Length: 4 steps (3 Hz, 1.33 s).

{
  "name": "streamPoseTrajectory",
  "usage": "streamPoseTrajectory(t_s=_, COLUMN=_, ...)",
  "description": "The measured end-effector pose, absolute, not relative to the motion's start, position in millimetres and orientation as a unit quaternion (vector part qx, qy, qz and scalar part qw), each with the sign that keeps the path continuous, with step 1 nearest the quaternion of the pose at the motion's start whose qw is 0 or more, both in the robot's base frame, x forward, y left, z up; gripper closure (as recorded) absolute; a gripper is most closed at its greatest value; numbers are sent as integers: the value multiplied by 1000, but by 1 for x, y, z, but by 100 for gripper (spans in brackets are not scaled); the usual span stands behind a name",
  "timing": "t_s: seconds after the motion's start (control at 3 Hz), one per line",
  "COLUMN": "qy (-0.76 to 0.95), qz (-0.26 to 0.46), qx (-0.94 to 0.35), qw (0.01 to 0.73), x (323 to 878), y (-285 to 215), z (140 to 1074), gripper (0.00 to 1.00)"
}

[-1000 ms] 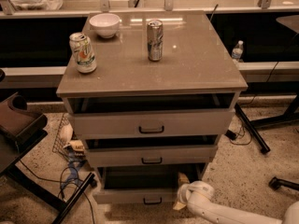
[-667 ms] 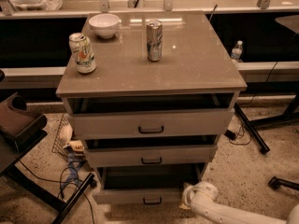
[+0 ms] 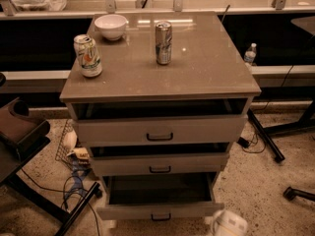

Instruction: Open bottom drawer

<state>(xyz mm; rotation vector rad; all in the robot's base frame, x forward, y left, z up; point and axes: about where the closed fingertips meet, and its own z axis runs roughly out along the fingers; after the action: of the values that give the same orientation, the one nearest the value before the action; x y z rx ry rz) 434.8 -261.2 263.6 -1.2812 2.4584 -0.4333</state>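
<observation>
- Clearly the bottom drawer [image 3: 160,210] stands pulled out beneath the bench's [image 3: 206,73] front edge.
- The gripper [image 3: 229,225] sits low by that drawer's right front corner; its hold cannot be told.

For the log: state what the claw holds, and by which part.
Nothing, it seems: the claw sits low, right of the open bottom drawer, clear of its handle.

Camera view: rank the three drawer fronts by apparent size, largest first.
1. Top drawer front
2. Middle drawer front
3. Bottom drawer front, pulled out; being farthest from the camera may shrink it.
The gripper sits at the lower edge, right of it.
</observation>
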Motion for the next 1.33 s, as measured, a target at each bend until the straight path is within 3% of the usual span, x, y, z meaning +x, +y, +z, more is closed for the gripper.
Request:
streamPoseTrajectory(t_s=0.33, qy=896, qz=-201, qx=-372, qw=138, x=354, y=-298, z=296, gripper=100)
streamPoseTrajectory(t_s=0.67, qy=900, qz=-198, qx=-371, qw=116, x=301, y=-290, z=292, gripper=87)
streamPoseTrajectory(t_s=1.0, qy=877, qz=-182, qx=-409, qw=176, x=343, y=-254, z=292, gripper=88)
streamPoseTrajectory(t_s=1.33, qy=841, qz=-162, qx=-453, qw=247, x=403, y=-206, z=305, gripper=100)
